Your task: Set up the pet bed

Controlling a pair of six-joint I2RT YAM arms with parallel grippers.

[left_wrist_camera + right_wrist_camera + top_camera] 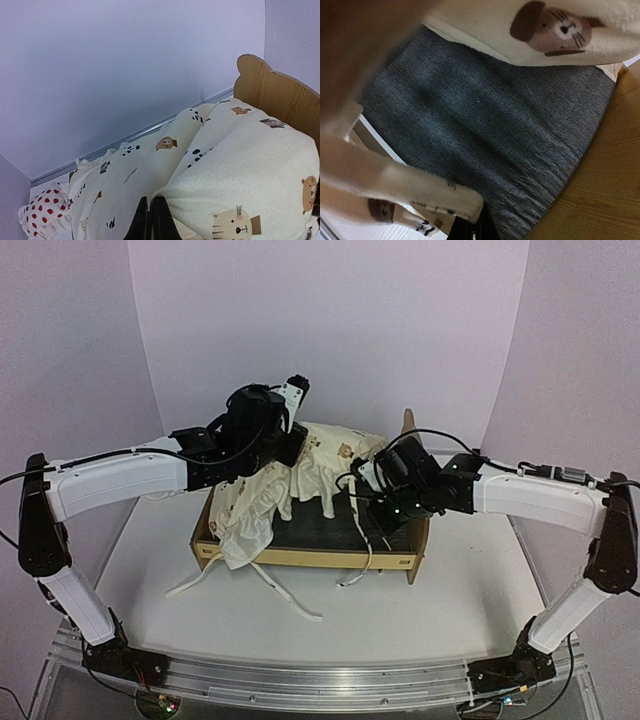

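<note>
- status: setup judged part done. pet bed (310,558) stands mid-table (400,630), headboard (275,90) at its right end.
- cover (255,505) lies bunched over the bed's left and rear, ties trailing onto the table. grey base (485,125) is bare at front right.
- left gripper (150,220): fingers closed, tips against the cover. whether a fold is pinched cannot be told.
- right gripper (472,230): closed low over the base, a strip of cover seemingly pinched at its tips.
- pillow (42,212) lies by the cover's far edge, not placed.
- outstanding: spread cover flat, set pillow.
</note>
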